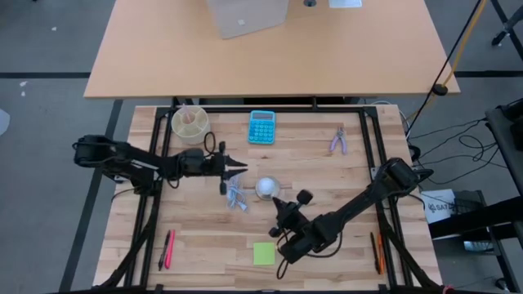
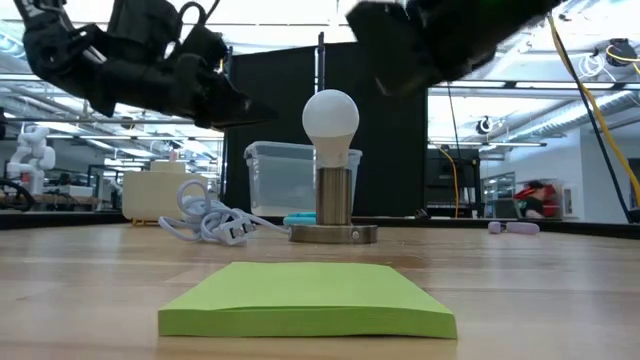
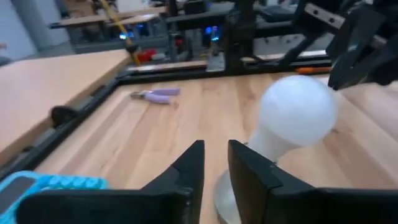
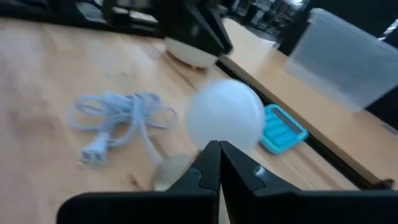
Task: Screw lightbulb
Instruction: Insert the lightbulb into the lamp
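Note:
The white lightbulb (image 2: pixel 331 120) stands upright with its base in a metal socket (image 2: pixel 333 200), which sits on a round disc (image 2: pixel 333 234) at the table's middle (image 1: pixel 267 188). My left gripper (image 1: pixel 245 167) hovers left of the bulb, pointing at it. Its fingers are a little apart (image 3: pixel 216 158) with nothing between them. My right gripper (image 1: pixel 280 204) comes in from the near right. It is shut (image 4: pixel 219 148), with its tips just short of the bulb's globe (image 4: pixel 225 118). In the low view it shows above the bulb (image 2: pixel 400 50).
A coiled white cable (image 1: pixel 234 196) lies just left of the socket. A blue calculator (image 1: pixel 262 126), a beige cup (image 1: pixel 189 122) and purple pliers (image 1: pixel 339 140) lie toward the far edge. A green sticky pad (image 1: pixel 264 253) and pens (image 1: pixel 167 249) lie near the front.

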